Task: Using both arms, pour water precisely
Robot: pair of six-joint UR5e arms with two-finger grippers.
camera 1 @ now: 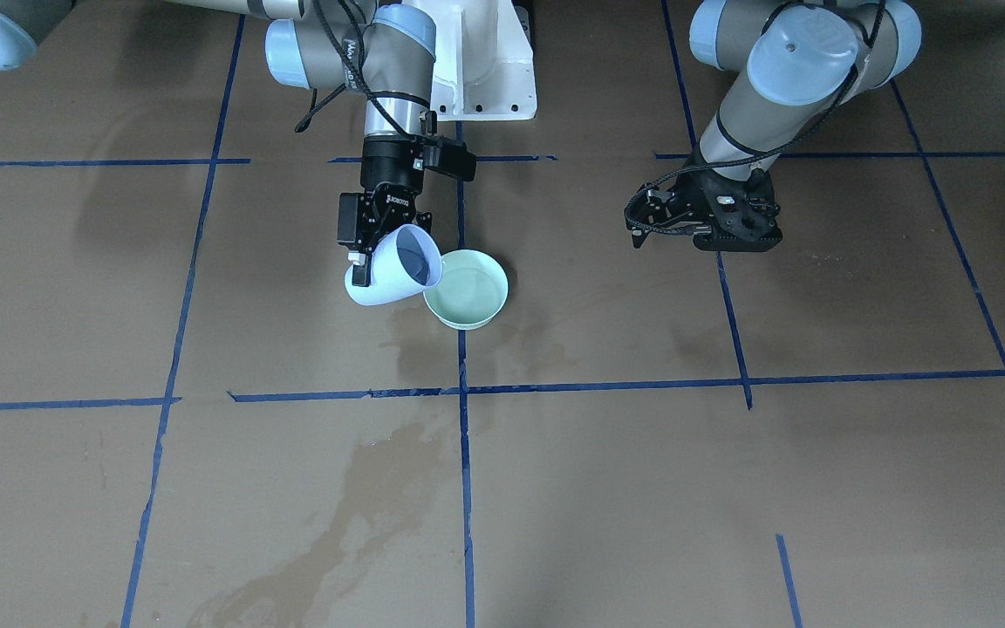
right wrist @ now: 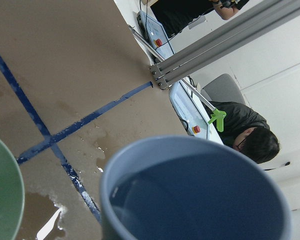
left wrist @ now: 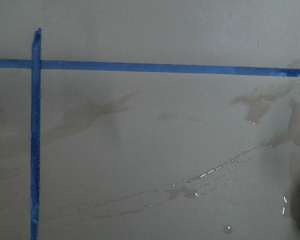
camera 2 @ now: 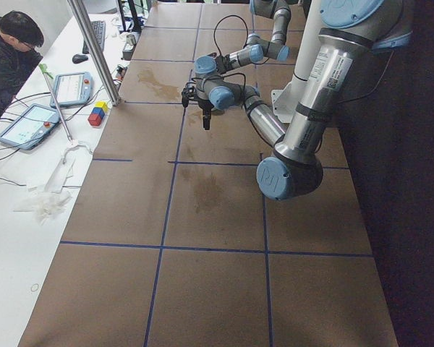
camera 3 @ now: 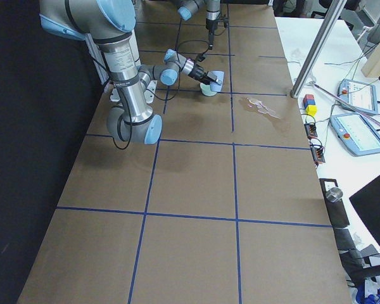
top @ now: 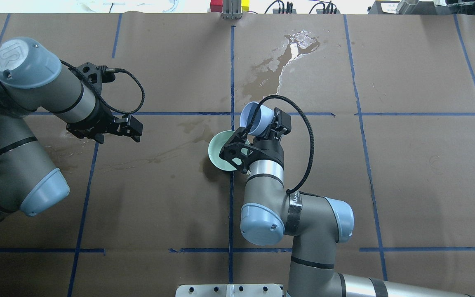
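My right gripper point(camera 1: 385, 262) is shut on a pale-blue cup point(camera 1: 398, 266) and holds it tilted on its side, mouth toward a mint-green bowl point(camera 1: 468, 292) on the table. The cup's rim hangs over the bowl's edge. The overhead view shows the cup point(top: 254, 117), the right gripper point(top: 264, 128) and the bowl point(top: 217, 150) partly hidden under the wrist. The right wrist view shows water inside the cup point(right wrist: 190, 200) and the bowl's rim point(right wrist: 2, 200). My left gripper point(top: 135, 128) is open and empty, low over the table far from the bowl; it also shows in the front view point(camera 1: 638, 218).
Wet patches and puddles lie on the brown paper point(top: 287, 53) point(camera 1: 363, 497), and streaks point(left wrist: 205, 180) show under the left wrist. Blue tape lines point(camera 1: 463, 436) grid the table. The white pedestal point(camera 1: 485, 78) stands behind the bowl. An operator point(camera 2: 11, 50) sits at a side desk.
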